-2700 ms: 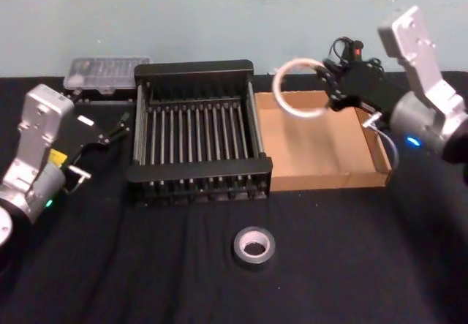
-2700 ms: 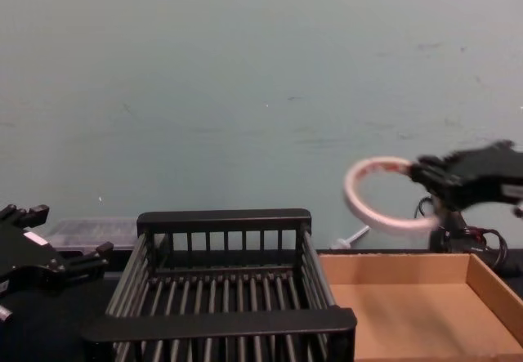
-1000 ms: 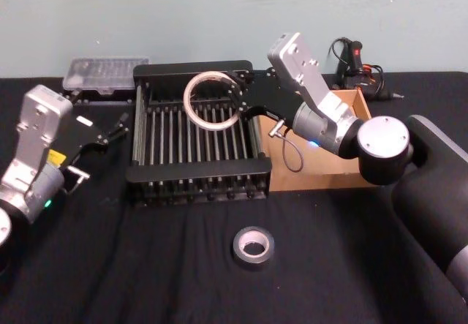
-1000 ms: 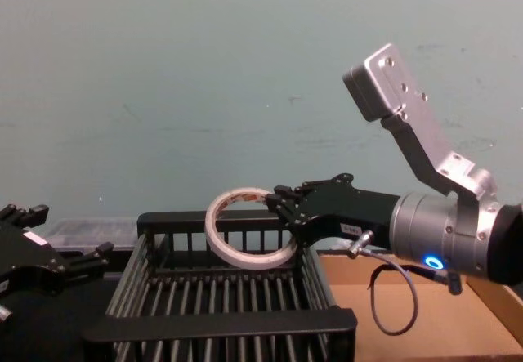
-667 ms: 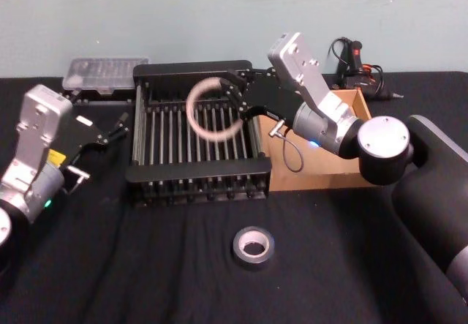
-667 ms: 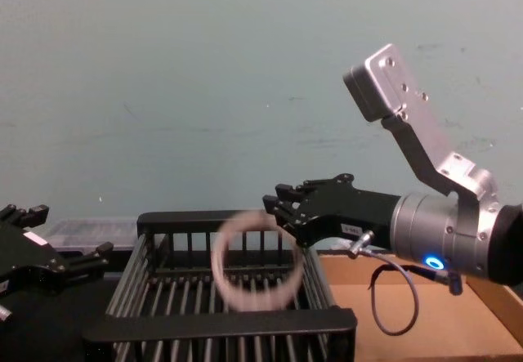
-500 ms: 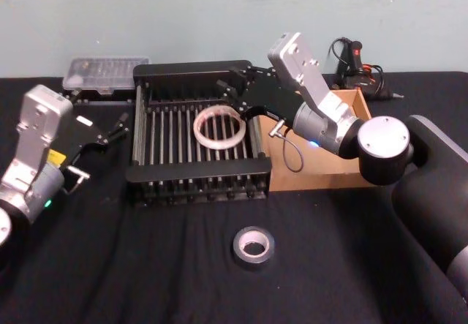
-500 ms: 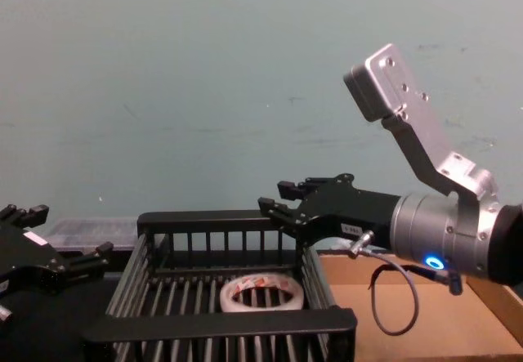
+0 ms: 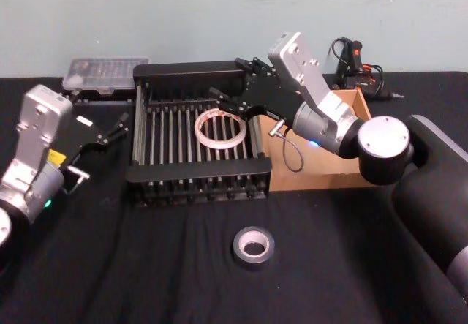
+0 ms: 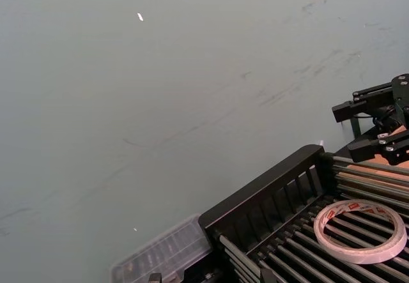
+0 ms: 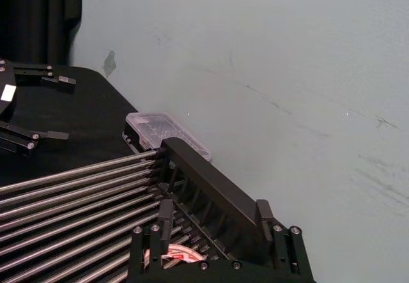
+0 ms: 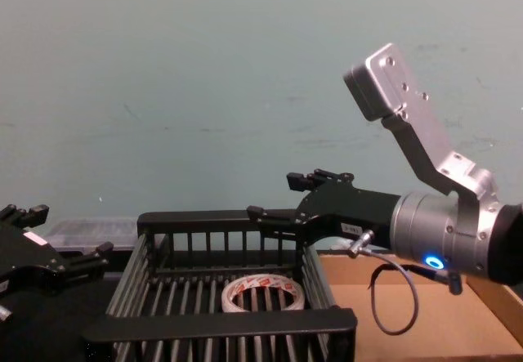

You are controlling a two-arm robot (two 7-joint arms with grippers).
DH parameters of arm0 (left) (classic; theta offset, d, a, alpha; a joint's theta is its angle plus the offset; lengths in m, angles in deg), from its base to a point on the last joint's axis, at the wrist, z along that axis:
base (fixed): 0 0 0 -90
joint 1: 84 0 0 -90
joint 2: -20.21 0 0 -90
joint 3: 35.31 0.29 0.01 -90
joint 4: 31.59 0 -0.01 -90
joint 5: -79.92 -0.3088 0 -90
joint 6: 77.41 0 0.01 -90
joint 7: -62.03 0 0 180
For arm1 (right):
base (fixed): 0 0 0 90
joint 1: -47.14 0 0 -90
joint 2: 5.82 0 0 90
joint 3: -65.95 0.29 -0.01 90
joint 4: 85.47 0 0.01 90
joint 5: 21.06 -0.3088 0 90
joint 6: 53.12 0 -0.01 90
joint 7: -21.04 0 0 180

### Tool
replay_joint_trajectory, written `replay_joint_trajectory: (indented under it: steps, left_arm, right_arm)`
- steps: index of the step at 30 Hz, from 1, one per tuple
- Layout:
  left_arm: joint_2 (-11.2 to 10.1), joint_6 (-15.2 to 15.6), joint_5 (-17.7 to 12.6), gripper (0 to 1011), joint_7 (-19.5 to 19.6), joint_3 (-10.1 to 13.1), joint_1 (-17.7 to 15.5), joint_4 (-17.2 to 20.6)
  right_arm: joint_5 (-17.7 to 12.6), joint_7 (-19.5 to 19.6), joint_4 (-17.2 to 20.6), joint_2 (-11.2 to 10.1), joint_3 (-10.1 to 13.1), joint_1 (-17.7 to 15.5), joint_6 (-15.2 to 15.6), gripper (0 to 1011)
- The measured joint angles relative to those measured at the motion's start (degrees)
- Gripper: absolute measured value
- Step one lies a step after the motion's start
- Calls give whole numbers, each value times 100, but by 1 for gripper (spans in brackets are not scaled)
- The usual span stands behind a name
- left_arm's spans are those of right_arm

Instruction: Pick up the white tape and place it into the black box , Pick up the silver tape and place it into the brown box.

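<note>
The white tape [image 9: 221,129] lies flat on the bars inside the black box [image 9: 196,169], toward its right side; it also shows low in the chest view [image 12: 264,294]. Above the tape hangs my right gripper [image 9: 228,77], open and holding nothing, reaching in over the crate's back right corner [image 12: 271,194]. The silver tape [image 9: 254,246] rests on the black cloth in front of the crate. The brown box [image 9: 322,179] stands to the crate's right, partly hidden by my right arm. My left gripper [image 9: 119,127] sits parked and open left of the crate.
A clear plastic case [image 9: 106,72] lies behind the crate's left corner. A black tool with cables [image 9: 358,64] sits behind the brown box. The pale wall runs close behind the table. Bare black cloth surrounds the silver tape.
My right gripper opened above the black box and the white tape dropped from it, landing flat on the bars. The left arm has not moved.
</note>
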Motion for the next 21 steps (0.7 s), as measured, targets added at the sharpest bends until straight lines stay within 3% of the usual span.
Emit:
replay_joint_trajectory:
  steps: [9, 21]
  left_arm:
    - [0, 0, 0, 1001, 0, 0, 0, 0]
    - [0, 0, 0, 1001, 0, 0, 0, 0]
  right_arm:
    - [-4, 2, 0, 0, 0, 0, 0, 1002]
    - [-5, 2, 0, 0, 0, 0, 0, 1000]
